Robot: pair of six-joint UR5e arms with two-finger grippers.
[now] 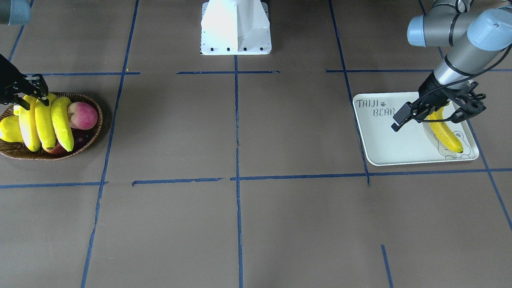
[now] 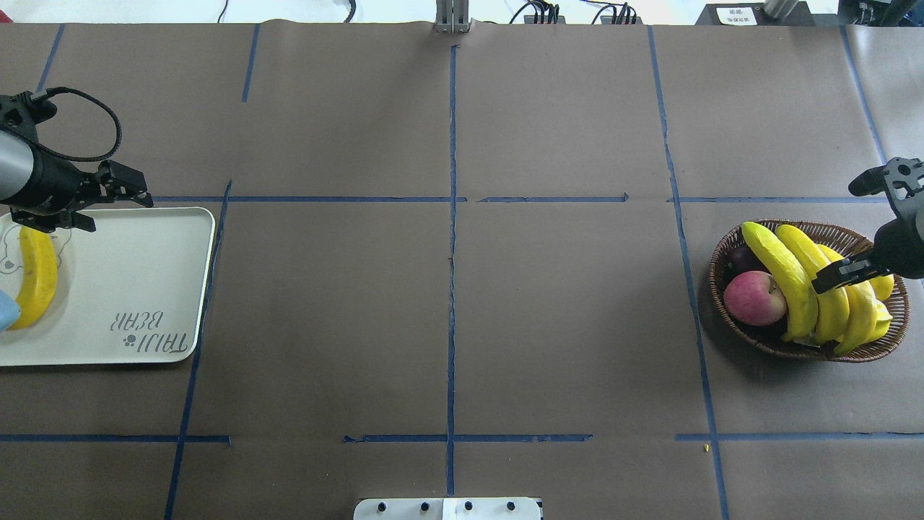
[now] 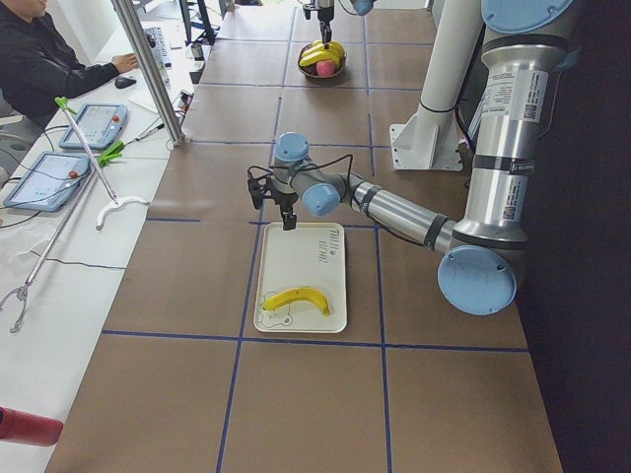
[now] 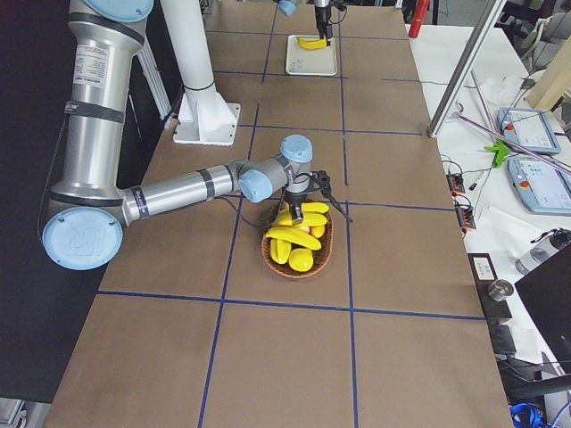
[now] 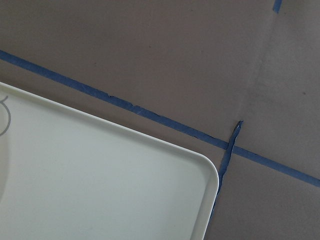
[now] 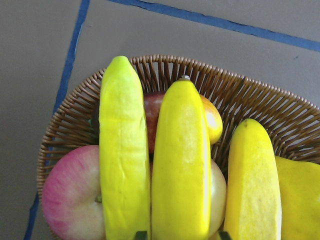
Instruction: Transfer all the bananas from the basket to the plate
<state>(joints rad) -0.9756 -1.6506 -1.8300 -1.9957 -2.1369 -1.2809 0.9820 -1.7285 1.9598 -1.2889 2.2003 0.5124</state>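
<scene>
Left gripper (image 2: 97, 204) gapes empty over the plate (image 2: 144, 274) (one banana (image 2: 36, 278) lies there); right gripper (image 2: 843, 274), open, straddles the middle banana (image 6: 180, 160) in the basket (image 2: 718, 271).

light: bright, even | shadows: soft, short | focus: sharp | glare: white pedestal (image 1: 236, 28)

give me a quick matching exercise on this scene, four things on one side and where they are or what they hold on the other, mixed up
Column one
1 plate
2 basket
3 right gripper
4 left gripper

Column two
a open over the plate, holding nothing
b holds one banana
c holds several bananas and apples
d fingers either side of the middle banana in the basket

Pairs: 1-b, 2-c, 3-d, 4-a
</scene>
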